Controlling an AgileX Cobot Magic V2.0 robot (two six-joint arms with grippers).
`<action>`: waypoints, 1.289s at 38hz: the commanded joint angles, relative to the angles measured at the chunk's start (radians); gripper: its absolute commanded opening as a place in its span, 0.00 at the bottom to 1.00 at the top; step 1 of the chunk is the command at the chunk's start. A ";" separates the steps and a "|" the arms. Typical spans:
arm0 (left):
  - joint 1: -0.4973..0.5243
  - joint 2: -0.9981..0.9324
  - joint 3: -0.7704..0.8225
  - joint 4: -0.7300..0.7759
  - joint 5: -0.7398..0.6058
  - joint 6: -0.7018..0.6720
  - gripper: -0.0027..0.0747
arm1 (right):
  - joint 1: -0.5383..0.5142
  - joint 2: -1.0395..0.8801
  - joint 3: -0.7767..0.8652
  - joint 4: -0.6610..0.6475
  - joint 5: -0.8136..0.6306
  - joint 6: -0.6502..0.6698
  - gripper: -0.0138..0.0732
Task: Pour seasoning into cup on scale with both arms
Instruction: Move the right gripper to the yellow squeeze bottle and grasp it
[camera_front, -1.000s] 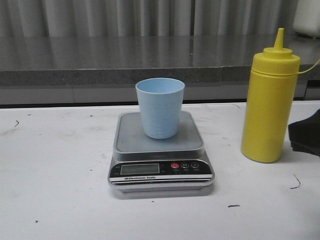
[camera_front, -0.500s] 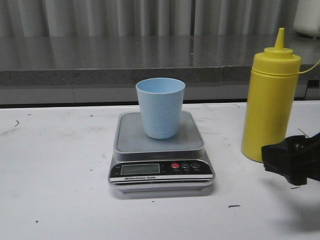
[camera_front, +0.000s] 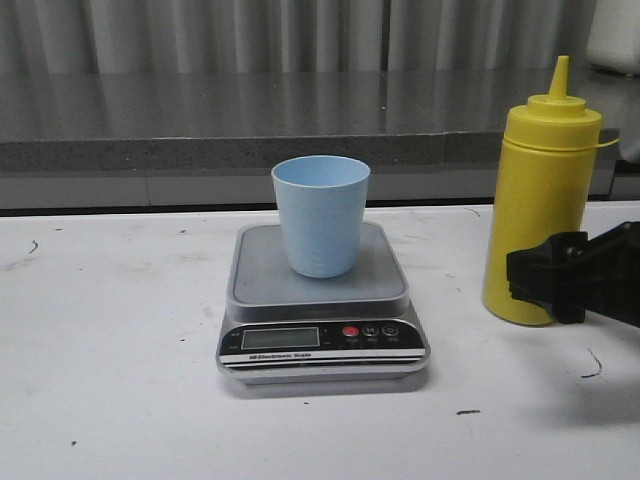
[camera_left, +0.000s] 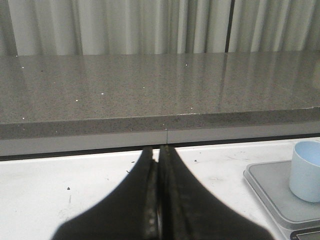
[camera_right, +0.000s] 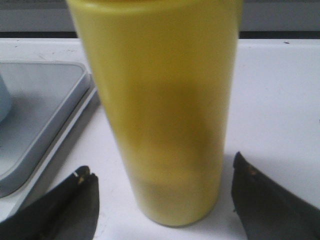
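Seasoning (camera_front: 541, 200) stood upright on the white table (camera_front: 110, 330), to the right of the scale (camera_front: 322, 305) and apart from it, nozzle cap on. The cup (camera_front: 321, 215) sat upright on the scale's platform and looked empty, so pouring had not begun. The step in hand seemed to be the grasp of the bottle.

The right gripper (camera_right: 162, 200) was spread wide, one finger on either side of the bottle's lower body and neither touching it. To do this well, I would judge that it should go a little deeper so the bottle sits squarely between the fingers, then close on the body without squeezing hard, since a soft bottle might spurt or tip. A grip higher than the base would likely make the later tilt steadier.

The left gripper (camera_left: 159, 200) had its fingers pressed together with nothing between them, over bare table to the left of the scale.

The front view showed most of the bottle, its nozzle and the scale's display and buttons, but the right gripper only from the side, so its opening could not be read there. The right wrist view showed that gap plainly, though the bottle was blurred. Only the left wrist view showed the left gripper at all.
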 joint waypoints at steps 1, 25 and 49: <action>0.002 0.015 -0.022 -0.009 -0.077 -0.008 0.01 | 0.002 -0.011 -0.027 0.028 -0.148 -0.002 0.81; 0.002 0.015 -0.022 -0.009 -0.075 -0.008 0.01 | 0.002 0.001 -0.205 0.028 -0.061 -0.002 0.81; 0.002 0.015 -0.022 -0.009 -0.075 -0.008 0.01 | -0.001 0.106 -0.223 0.030 -0.149 -0.002 0.44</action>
